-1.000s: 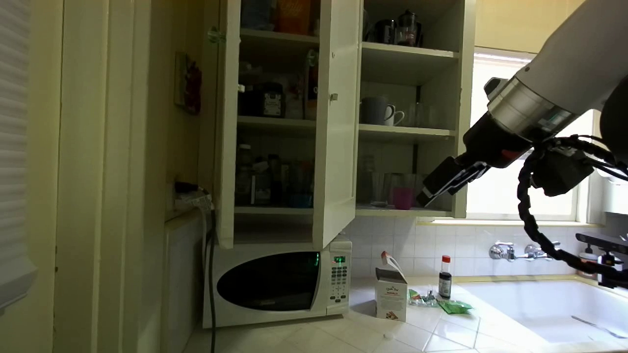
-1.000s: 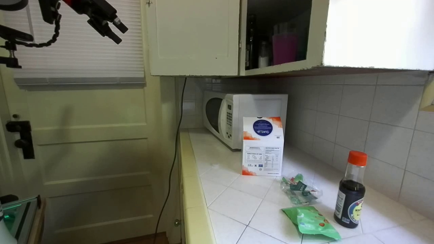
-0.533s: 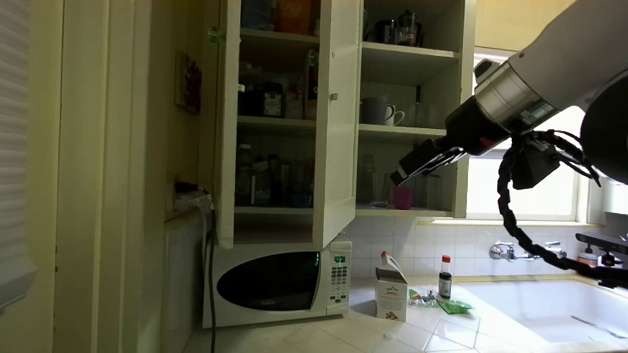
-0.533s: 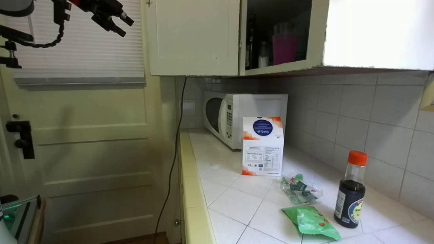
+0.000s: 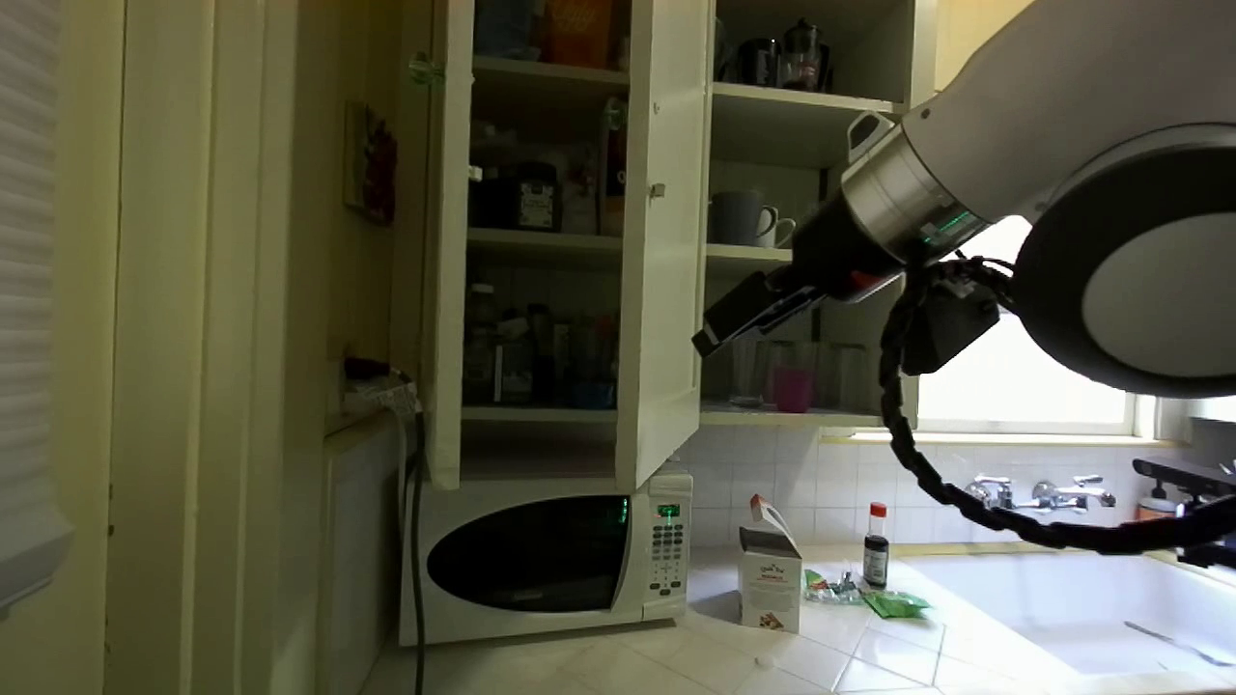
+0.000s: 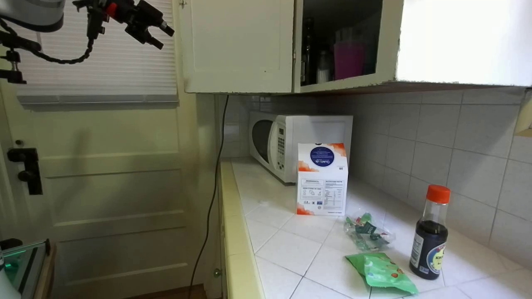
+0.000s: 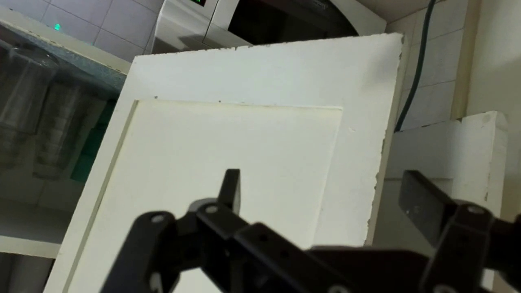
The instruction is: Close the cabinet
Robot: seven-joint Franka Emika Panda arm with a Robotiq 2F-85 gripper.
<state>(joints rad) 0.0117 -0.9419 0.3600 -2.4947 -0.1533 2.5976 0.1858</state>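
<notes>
The cream-white cabinet (image 5: pixel 924 48) stands open. Its middle door (image 5: pixel 666 241) swings outward, and a door (image 5: pixel 447 241) at its left also stands open. Jars, mugs and glasses show on the shelves. The middle door also shows in an exterior view (image 6: pixel 239 45) and fills much of the wrist view (image 7: pixel 240 142). My gripper (image 5: pixel 703 344) is open and empty, to the right of the middle door in that view. It also shows just left of the door's free edge in an exterior view (image 6: pixel 163 37). In the wrist view the fingers (image 7: pixel 325 185) appear either side of the door's edge; contact cannot be told.
A white microwave (image 5: pixel 541 560) stands below the doors with a dark cable (image 5: pixel 418 550) hanging at its left. A carton (image 5: pixel 770 591), a red-capped bottle (image 5: pixel 876 560) and a green packet (image 6: pixel 380 272) are on the tiled counter. A sink (image 5: pixel 1024 555) is at the right.
In an exterior view the arm and open gripper have moved left and slightly up toward the middle door; in an exterior view they have moved right toward its edge. The doors have not moved.
</notes>
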